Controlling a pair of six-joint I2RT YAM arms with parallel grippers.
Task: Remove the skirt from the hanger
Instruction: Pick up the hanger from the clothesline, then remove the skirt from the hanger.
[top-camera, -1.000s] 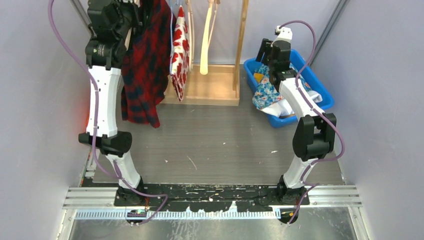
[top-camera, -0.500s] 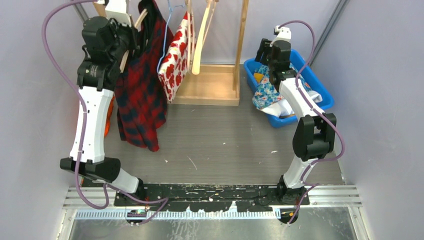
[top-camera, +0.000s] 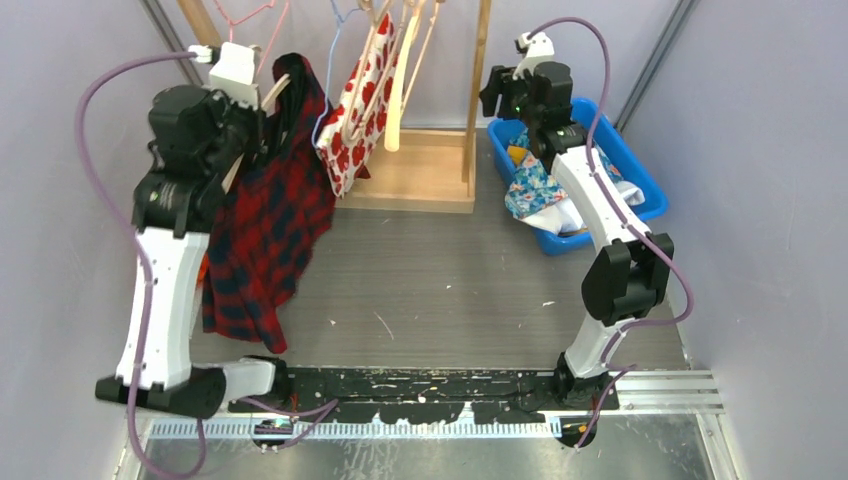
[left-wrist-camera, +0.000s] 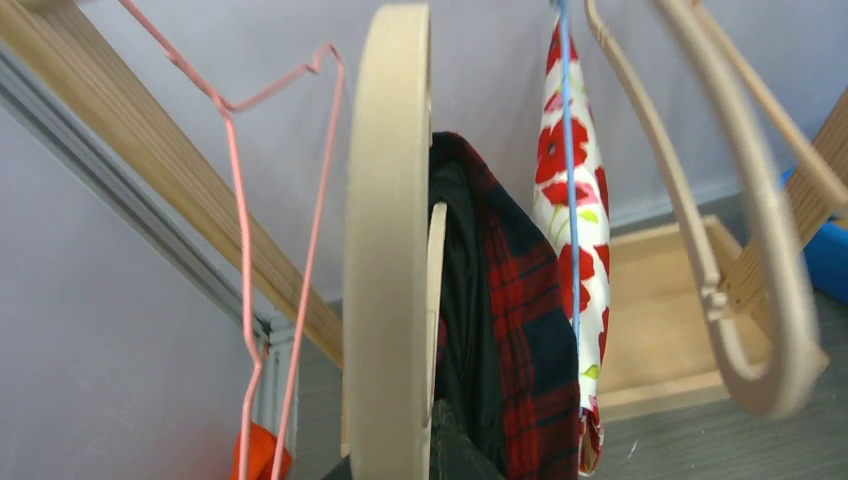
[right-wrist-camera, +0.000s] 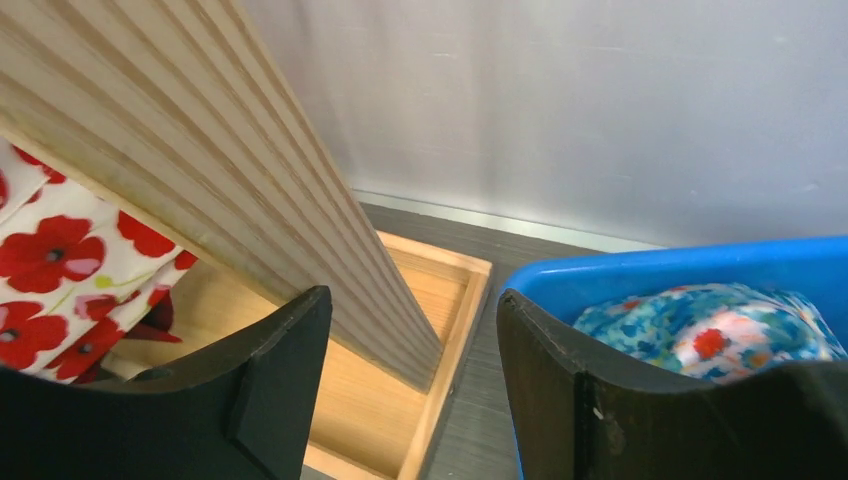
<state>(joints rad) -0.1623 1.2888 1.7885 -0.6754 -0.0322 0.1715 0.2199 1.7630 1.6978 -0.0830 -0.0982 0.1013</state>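
Skirt: red-and-black plaid skirt (top-camera: 265, 230) (left-wrist-camera: 500, 330), draped over a wooden hanger (top-camera: 278, 90) (left-wrist-camera: 385, 250). It sits left of the rack, against the left arm, and its hem hangs low over the tabletop (top-camera: 450, 290).
Hanger: seen edge-on in the left wrist view, close to the lens, with the skirt on its right side.
Left claw: left claw (top-camera: 258, 100) raised at the far left and closed tight on the hanger.
Right claw: right claw (top-camera: 492, 100) (right-wrist-camera: 415, 300) has its jaws well apart and holds nothing. It is raised just beside the rack post (top-camera: 480, 90) (right-wrist-camera: 200, 180).
Rack: wooden frame with a tray base (top-camera: 420, 170) (right-wrist-camera: 400, 400) at the far middle of the tabletop.
On rack: poppy-print cloth (top-camera: 355, 110) (left-wrist-camera: 570, 200) (right-wrist-camera: 60, 260) on a blue wire hanger (left-wrist-camera: 568, 150). Bare hangers (top-camera: 400, 90) (left-wrist-camera: 740, 250) are just right of it, and a pink wire hanger (top-camera: 250, 15) (left-wrist-camera: 270, 200) is to the left.
Bin: blue bin (top-camera: 625, 170) (right-wrist-camera: 650, 275) right of the rack base, holding floral cloth (top-camera: 535, 185) (right-wrist-camera: 720, 330).
Unidentified: orange item (left-wrist-camera: 262, 455) low in the left wrist view, too little showing to name.
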